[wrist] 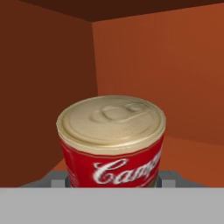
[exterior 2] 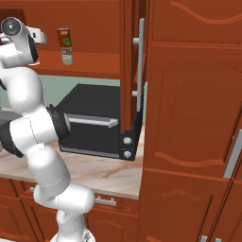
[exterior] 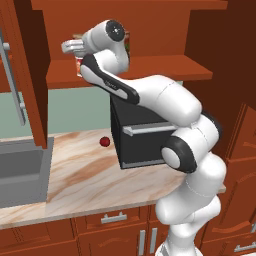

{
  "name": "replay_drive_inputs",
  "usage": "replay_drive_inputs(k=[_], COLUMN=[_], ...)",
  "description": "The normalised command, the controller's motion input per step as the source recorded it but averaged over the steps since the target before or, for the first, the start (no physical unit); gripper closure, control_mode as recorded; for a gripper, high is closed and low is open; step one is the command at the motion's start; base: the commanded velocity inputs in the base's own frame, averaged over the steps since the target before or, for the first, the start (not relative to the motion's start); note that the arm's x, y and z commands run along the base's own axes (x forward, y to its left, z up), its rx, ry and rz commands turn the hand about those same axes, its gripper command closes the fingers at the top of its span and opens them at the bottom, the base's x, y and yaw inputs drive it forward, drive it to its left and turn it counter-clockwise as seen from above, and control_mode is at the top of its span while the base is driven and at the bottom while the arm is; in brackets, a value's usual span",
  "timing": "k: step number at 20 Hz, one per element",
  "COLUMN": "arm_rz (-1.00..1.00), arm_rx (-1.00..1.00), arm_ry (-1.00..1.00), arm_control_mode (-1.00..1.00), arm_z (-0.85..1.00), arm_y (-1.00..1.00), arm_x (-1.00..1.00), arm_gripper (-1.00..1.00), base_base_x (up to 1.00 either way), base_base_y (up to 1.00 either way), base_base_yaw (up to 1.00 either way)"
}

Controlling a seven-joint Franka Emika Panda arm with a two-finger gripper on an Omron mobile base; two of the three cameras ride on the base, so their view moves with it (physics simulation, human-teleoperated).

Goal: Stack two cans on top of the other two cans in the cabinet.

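Gripper (wrist: pixel 113 181) clamped on red can (wrist: pixel 112 140), pads at its 3 and 9 o'clock | can upright inside cabinet (wrist: pixel 175 65), above shelf | judged held level for stacking | stacked pair (exterior 2: pixel 65 46) at 3 o'clock of hand.
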Motion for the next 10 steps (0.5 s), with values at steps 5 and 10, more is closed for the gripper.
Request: replay_drive_inputs(k=[5, 10], arm_rz=[0.00, 0.00], arm_rx=[-0.02, -0.03], arm_ry=[0.00, 0.02], arm_control_mode=[-1.00, -1.00], arm_z=[0.05, -0.01], arm_y=[0.03, 0.00], arm_x=[0.10, 0.13], arm_gripper=[1.00, 1.00], base_base_x=[0.00, 0.00], base_base_y=[0.00, 0.00], base_base_yaw=[0.00, 0.00])
